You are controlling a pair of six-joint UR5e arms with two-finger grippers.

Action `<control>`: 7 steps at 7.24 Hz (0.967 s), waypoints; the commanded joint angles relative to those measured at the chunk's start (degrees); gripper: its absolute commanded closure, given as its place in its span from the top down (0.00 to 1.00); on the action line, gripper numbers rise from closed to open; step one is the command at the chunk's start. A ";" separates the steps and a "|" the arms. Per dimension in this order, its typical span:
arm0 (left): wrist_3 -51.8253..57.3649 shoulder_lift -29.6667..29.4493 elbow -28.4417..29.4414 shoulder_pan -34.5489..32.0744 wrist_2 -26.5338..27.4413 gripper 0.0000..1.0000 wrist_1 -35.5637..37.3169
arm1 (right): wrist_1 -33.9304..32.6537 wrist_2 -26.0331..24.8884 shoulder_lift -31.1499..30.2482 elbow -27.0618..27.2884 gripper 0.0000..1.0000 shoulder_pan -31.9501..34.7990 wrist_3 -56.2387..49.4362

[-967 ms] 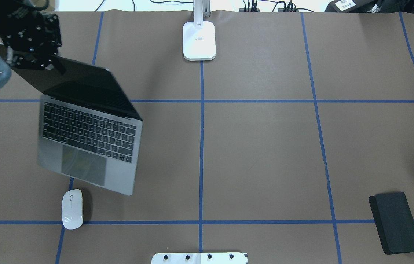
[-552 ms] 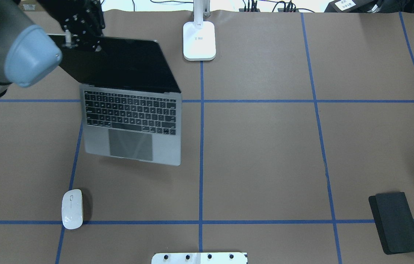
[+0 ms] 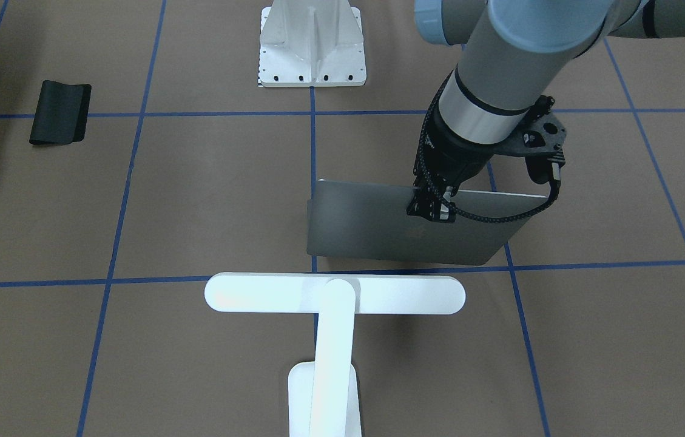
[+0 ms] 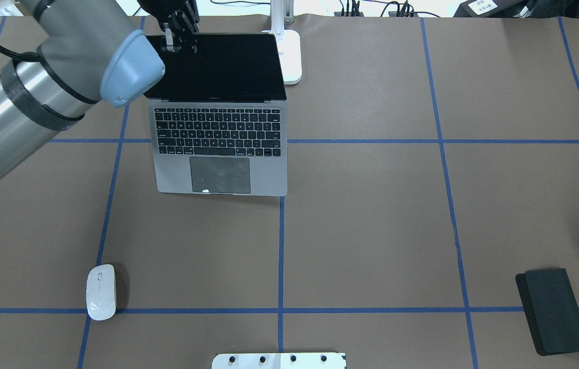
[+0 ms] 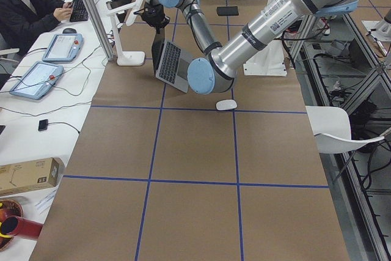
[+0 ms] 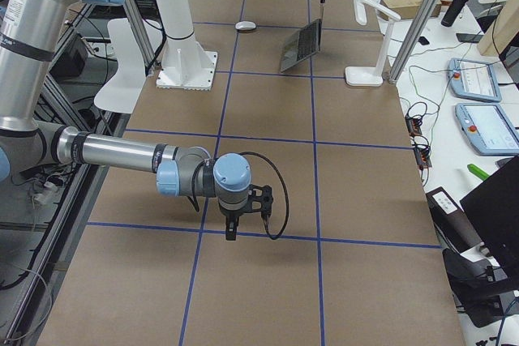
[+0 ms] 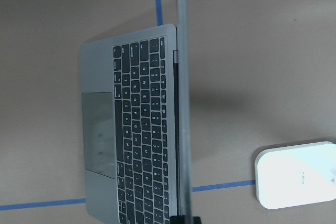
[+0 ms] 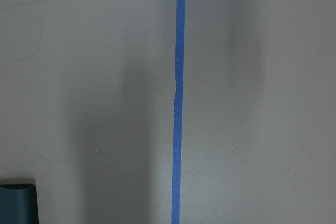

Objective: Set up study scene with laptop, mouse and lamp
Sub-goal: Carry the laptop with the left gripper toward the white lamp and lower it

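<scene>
The grey laptop (image 4: 220, 148) hangs open, left of the table's middle, square to the blue grid; its lid back shows in the front-facing view (image 3: 366, 224). My left gripper (image 4: 179, 43) is shut on the lid's top edge, also seen from the front (image 3: 433, 209). I cannot tell whether the laptop's base touches the table. The white lamp (image 3: 335, 294) stands just behind the laptop, its base (image 4: 292, 56) partly hidden by the screen. The white mouse (image 4: 101, 292) lies at the front left. My right gripper (image 6: 231, 228) hangs low over the table on the right; I cannot tell its state.
A flat black mat (image 4: 553, 311) lies at the front right. A white bolted pedestal (image 3: 313, 45) stands at the robot's side of the table. Blue tape lines cross the brown table cover (image 4: 371, 230). An operator (image 5: 27, 10) sits at a side desk.
My left arm has carried the open laptop to the right and toward the table's back, turning it square to the grid. The mouse, lamp and mat have not moved.
</scene>
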 commanded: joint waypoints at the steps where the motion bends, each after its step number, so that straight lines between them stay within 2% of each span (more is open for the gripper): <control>1: -5.56 -0.41 5.32 1.74 4.59 0.00 -10.61 | -0.07 0.15 0.00 -0.19 1.00 0.00 0.00; 4: -6.29 0.20 8.68 6.72 13.37 0.00 -19.33 | -0.15 0.15 0.08 -1.07 1.00 -0.09 0.00; 7: -6.64 2.66 8.15 8.93 16.20 0.00 -24.10 | -0.50 0.24 0.26 -1.25 1.00 -0.09 0.09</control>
